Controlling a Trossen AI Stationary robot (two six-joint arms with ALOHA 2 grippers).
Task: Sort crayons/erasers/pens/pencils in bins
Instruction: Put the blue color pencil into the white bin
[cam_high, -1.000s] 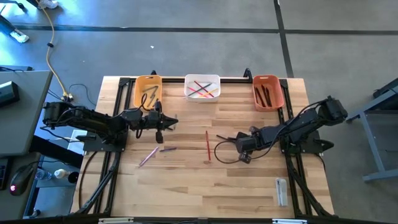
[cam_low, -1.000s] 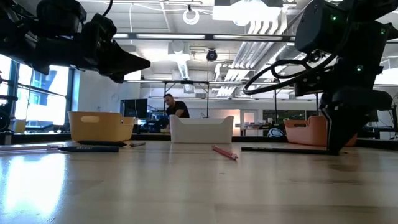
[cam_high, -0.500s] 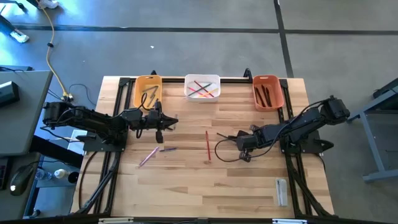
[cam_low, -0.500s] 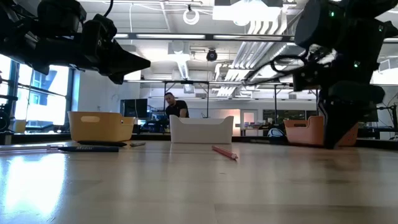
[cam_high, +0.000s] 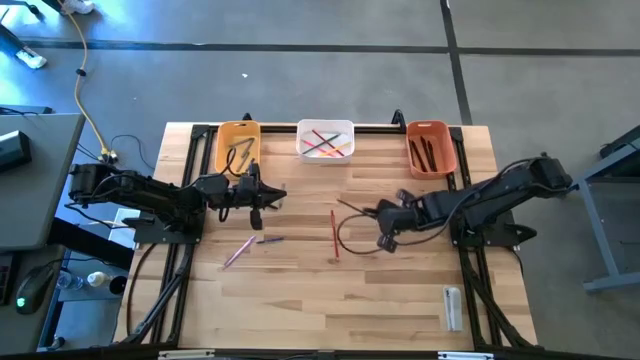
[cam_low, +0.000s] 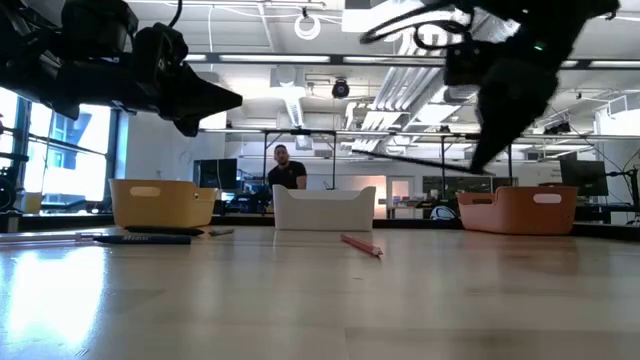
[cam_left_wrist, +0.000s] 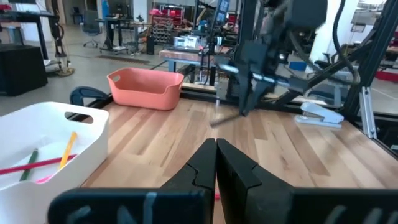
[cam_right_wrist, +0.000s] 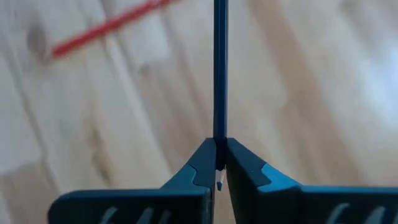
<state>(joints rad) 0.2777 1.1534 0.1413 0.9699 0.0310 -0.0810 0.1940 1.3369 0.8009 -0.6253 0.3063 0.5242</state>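
Note:
My right gripper (cam_high: 374, 213) hangs above the table's middle, shut on a slim dark pencil (cam_high: 352, 207) that juts out of it toward the table's left. A red pencil (cam_high: 334, 233) lies flat on the wood just left of it, also showing in the right wrist view (cam_right_wrist: 112, 25). A pink pencil (cam_high: 238, 251) and a short dark pen (cam_high: 270, 239) lie further left. At the far edge stand the yellow-orange bin (cam_high: 222, 150), the white bin (cam_high: 325, 126) and the red-orange bin (cam_high: 447, 150). My left gripper (cam_high: 278, 197) is shut with nothing in it, held level near the yellow-orange bin. My right gripper pinches the pencil near one end (cam_right_wrist: 219, 134) between its two fingertips. The fingers slant down from the table's right, and the pencil runs crosswise to them. The pencil (cam_low: 420, 160) is lifted clear of the table and nearly level.
A pale stapler-like item (cam_high: 452, 306) lies near the front right corner. The yellow-orange bin holds dark items, the white bin coloured pencils, the red-orange bin dark pens. A person (cam_low: 285, 170) stands in the room beyond the table.
My right gripper has risen off the table and drifted a little toward the left and far edges. The dark pencil, which lay flat on the wood, has come up with it and now hangs clear. The red pencil has stayed where it was.

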